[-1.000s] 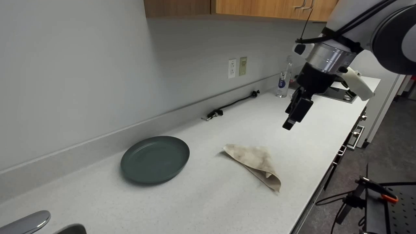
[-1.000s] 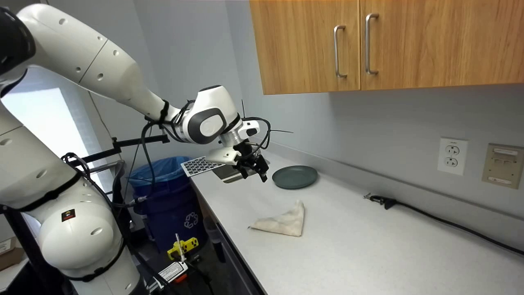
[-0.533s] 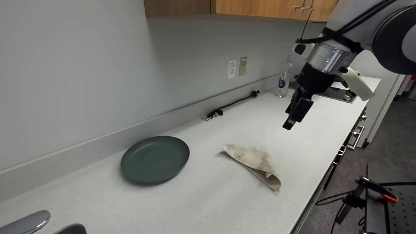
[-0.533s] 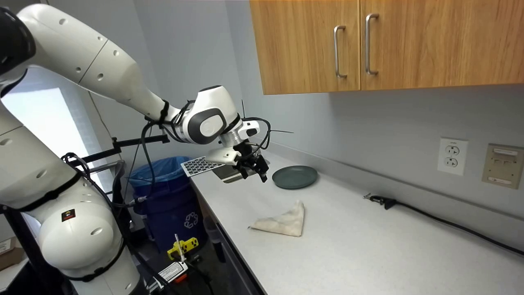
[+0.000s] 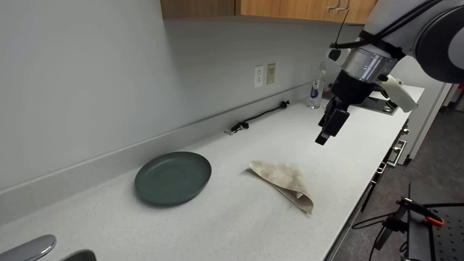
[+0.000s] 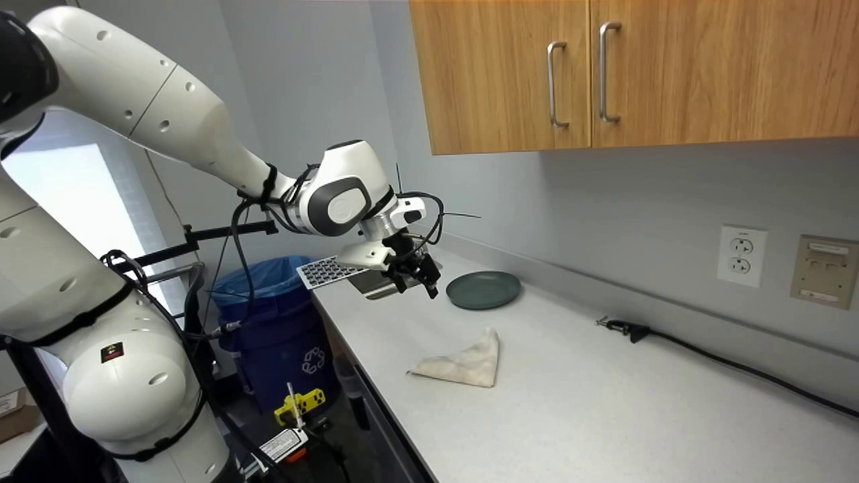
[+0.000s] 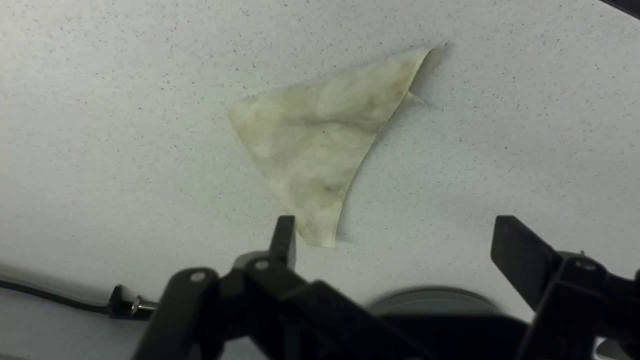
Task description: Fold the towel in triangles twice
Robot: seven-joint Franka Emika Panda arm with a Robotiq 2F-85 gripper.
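Note:
The beige towel lies on the white counter, folded into a rough triangle, in an exterior view (image 5: 282, 177), in an exterior view (image 6: 463, 363) and in the wrist view (image 7: 320, 145). One of its corners is slightly raised and curled, with a small tip of cloth showing beneath the edge. My gripper is open and empty, held well above the counter, in an exterior view (image 5: 323, 132), in an exterior view (image 6: 417, 290) and in the wrist view (image 7: 394, 222). In the wrist view its left finger overlaps the towel's lower corner in the picture, but it is not touching the cloth.
A dark green plate (image 5: 173, 178) sits near the wall beside the towel. A black clamp with a cable (image 5: 240, 127) lies along the backsplash. A clear bottle (image 5: 316, 90) stands farther along the counter. Wooden cabinets (image 6: 500, 80) hang above. The counter's front edge drops to the floor.

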